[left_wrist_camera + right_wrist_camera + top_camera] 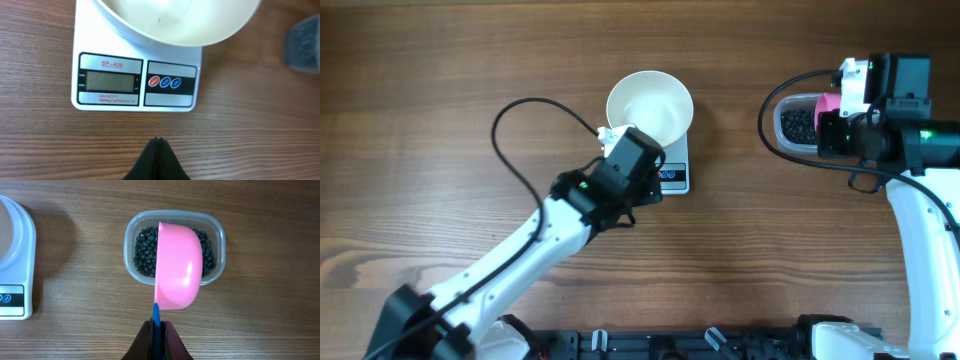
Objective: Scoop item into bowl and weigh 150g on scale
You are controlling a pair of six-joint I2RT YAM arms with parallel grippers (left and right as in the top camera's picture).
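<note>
The white bowl (650,103) is seen standing on the scale (137,97), set toward its rear, so that the front strip with the display (111,80) and the three round buttons (164,82), one red and two blue, is shown uncovered; the display shows plain grey; the scale lies flat on the wooden tabletop (440,90), near its middle.

The left hand (158,144) is shown with its dark fingers pressed together to a single point, nothing being held between them; it is placed just in front of the scale's front edge, apart from it, over bare wood.

The black beads (145,250) are found heaped in a clear rounded tub (221,240) on the right part of the tabletop, well apart from the scale.

The right hand (157,326) is closed on the blue handle (156,312) of a pink scoop (179,265); the scoop is held over the tub, turned so that its rounded underside faces the wrist camera and a large part of the beads is hidden behind it; whether its rim touches the beads cannot be told.

In the right wrist view the scale's corner and the bowl's edge are seen at the left border; a blurred grey shape (302,42) at the right edge of the left wrist view cannot be identified.
</note>
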